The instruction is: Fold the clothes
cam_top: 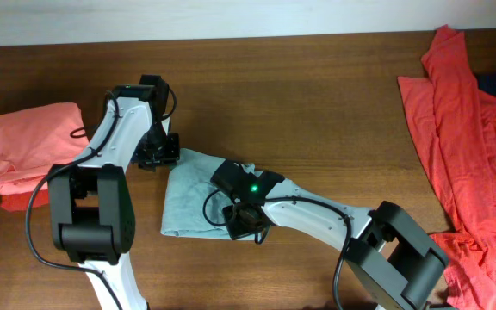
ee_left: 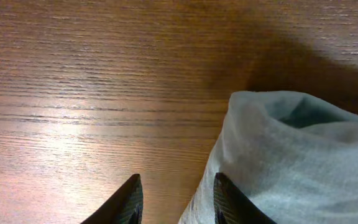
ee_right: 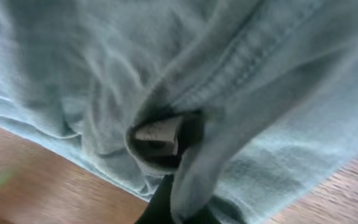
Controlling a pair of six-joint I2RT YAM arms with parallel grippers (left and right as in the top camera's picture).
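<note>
T-shirt (cam_top: 188,194) mid-table (cam_top: 317,95), folded garment (cam_top: 28,151) well apart at the left edge, heap of garments (cam_top: 463,146) along the right edge, left gripper (cam_top: 160,157) just beside the T-shirt's far-left corner, right gripper (cam_top: 246,222) on its near-right part

On my overhead feed both arms wear the same livery: smooth white shells on the long links and chunky matt-black housings at the joints. The left arm (cam_top: 114,129) has a big rounded black block at the lower left of the frame, with a thin black cable (cam_top: 31,207) looping off it. The right arm (cam_top: 317,215) carries a small green light (cam_top: 253,188) on its black wrist, and a black lead (cam_top: 209,207) curls beside it. The left pincer (ee_left: 176,208) shows two dark, tapered fingertips (ee_left: 129,202) at the bottom edge of its wrist view. The right wrist view gives me two dark fingers (ee_right: 159,210), bottom centre.
</note>
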